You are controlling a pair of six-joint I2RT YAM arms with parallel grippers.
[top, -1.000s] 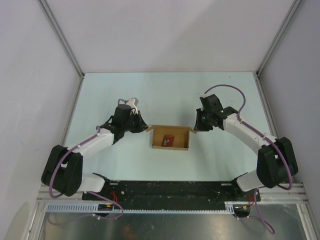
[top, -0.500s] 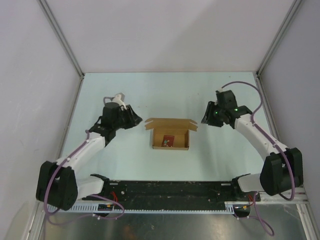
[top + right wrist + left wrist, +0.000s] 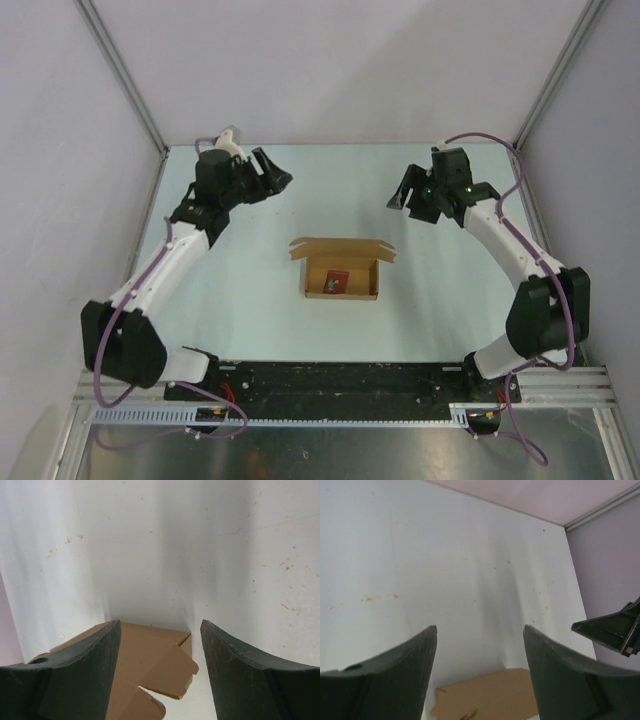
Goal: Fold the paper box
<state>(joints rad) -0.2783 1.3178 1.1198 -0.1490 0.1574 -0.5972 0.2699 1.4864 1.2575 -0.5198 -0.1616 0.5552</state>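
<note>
The paper box (image 3: 341, 268) lies in the middle of the table, a shallow brown cardboard box with its top open and side tabs sticking out left and right. A small dark red item (image 3: 336, 281) lies inside it. My left gripper (image 3: 277, 172) is raised at the far left, well away from the box, jaws open and empty. My right gripper (image 3: 399, 195) hangs at the far right, also open and empty. The left wrist view shows the box (image 3: 490, 696) far below between the fingers (image 3: 395, 675). In the right wrist view a box flap (image 3: 160, 662) shows between the fingers (image 3: 250, 670).
Pale walls enclose the table on three sides, with metal corner posts (image 3: 125, 80) at the back left and right. The arms' black base rail (image 3: 340, 380) runs along the near edge. The right gripper's tip (image 3: 612, 630) shows in the left wrist view.
Both grippers let go of the box's side tabs, opened, and drew back and outward toward the far corners. The box stayed in place with its tabs splayed out.
</note>
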